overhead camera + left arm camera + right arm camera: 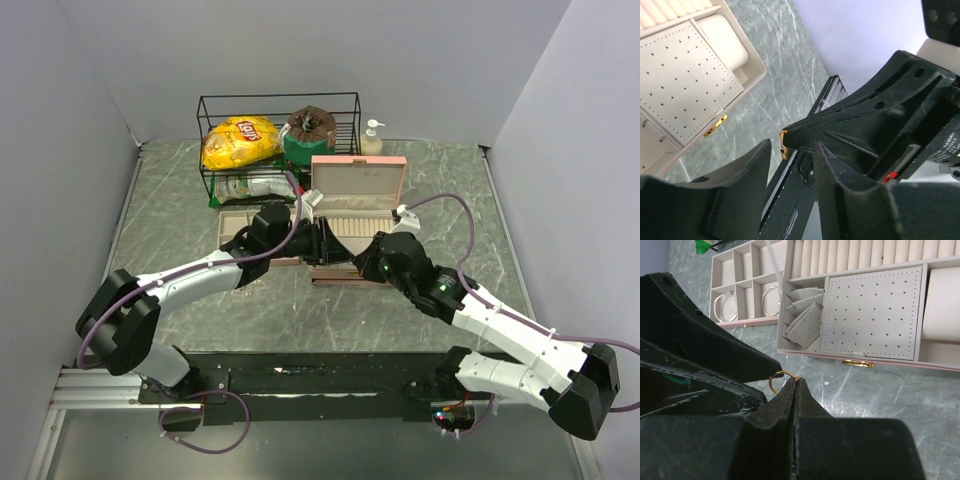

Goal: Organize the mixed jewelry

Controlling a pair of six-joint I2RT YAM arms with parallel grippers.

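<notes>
From above, the two claws are seen meeting tip to tip just in front of the open pink box (358,185), but the small thing between them cannot be made out. It is shown only by the wrist views. A tiny gold ring (782,381) is pinched in the tightly closed right gripper (796,382), up over the grey table (900,395). The left gripper (792,162) is seen half wide, with the ring at the mouth of the gap between its fingers (740,185), not yet squeezed. Silver hoops (725,307) lying in the beige tray (735,262), far and to the left, are seen from the right wrist alone.
</notes>
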